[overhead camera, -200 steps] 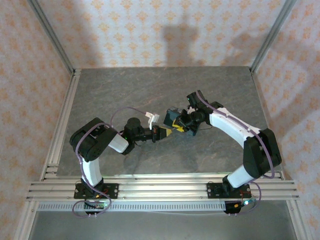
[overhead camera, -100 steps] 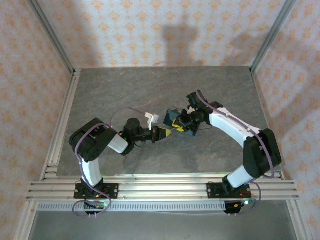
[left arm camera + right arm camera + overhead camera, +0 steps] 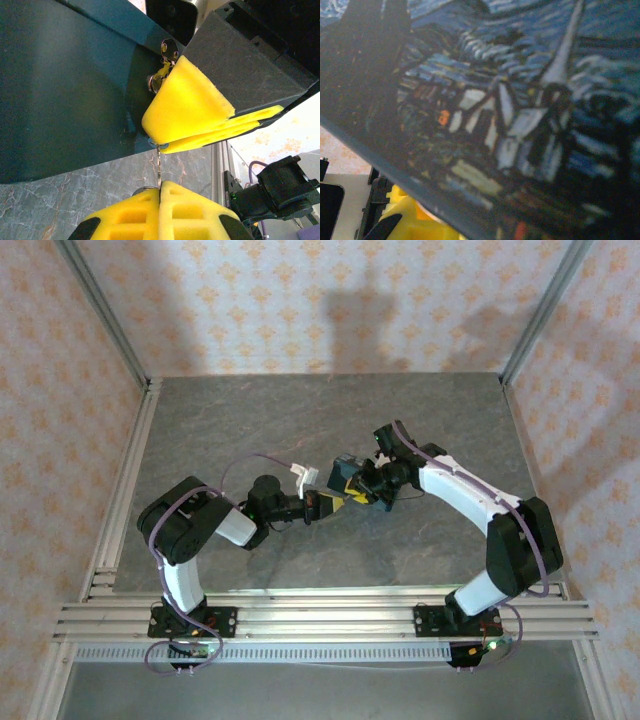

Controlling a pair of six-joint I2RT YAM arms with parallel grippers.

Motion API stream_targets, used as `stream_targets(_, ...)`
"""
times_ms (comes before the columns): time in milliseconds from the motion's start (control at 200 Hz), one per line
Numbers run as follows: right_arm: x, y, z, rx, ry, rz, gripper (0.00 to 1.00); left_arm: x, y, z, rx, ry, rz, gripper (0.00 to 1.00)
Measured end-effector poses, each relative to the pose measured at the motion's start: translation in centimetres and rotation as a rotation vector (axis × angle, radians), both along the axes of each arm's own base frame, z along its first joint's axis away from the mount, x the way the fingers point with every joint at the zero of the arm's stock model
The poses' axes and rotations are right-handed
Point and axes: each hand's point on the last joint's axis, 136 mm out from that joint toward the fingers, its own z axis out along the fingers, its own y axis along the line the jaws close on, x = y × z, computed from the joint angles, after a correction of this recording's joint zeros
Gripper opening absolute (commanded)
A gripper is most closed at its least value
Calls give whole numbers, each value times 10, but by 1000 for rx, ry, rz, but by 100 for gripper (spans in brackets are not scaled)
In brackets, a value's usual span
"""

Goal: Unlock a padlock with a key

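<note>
Nothing visible is shifting since the earlier top views: both arms are staying locked in the same meeting pose over the grey table point(image 3: 250, 420).

Count, largest first:
- Two arms. One left arm point(image 3: 190, 530) and one right arm point(image 3: 470, 500) are converging near the table's middle.
- One blue painted box point(image 3: 347, 466) is sitting just behind the point where the grippers are meeting.
- One right gripper point(image 3: 358, 490) is pressing its yellow pads point(image 3: 185, 107) almost together, leaving only a thin gap. It appears to be clamping over the padlock against the box's dark side.
- One left gripper point(image 3: 160, 197) is clenching fully, pinching the key's lower end between its fingers.
- One padlock point(image 3: 159, 79) is showing only a small brass-coloured bit at the pad's upper left edge; its body is hidden.
- One key point(image 3: 159, 167) is standing upright as a slim pale sliver, its top reaching the underside of the right gripper's pads. Whether it is entering the lock cannot be told.
</note>
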Motion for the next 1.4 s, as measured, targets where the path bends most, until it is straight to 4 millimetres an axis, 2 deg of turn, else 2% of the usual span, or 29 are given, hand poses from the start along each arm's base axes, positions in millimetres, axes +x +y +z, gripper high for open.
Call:
stream_targets(936, 7, -3, 0, 0, -12, -22, 0, 14, -9, -3, -19, 52, 18, 0)
stream_targets(1096, 10, -2, -4, 7, -21, -43, 0, 20, -12, -2, -30, 80, 55, 0)
stream_targets(1346, 15, 0, -14, 21, -39, -97, 0, 25, -11, -11, -12, 132, 119, 0)
stream_targets(1401, 16, 0, -15, 19, -39, -104, 0, 26, -11, -13, -11, 140, 125, 4)
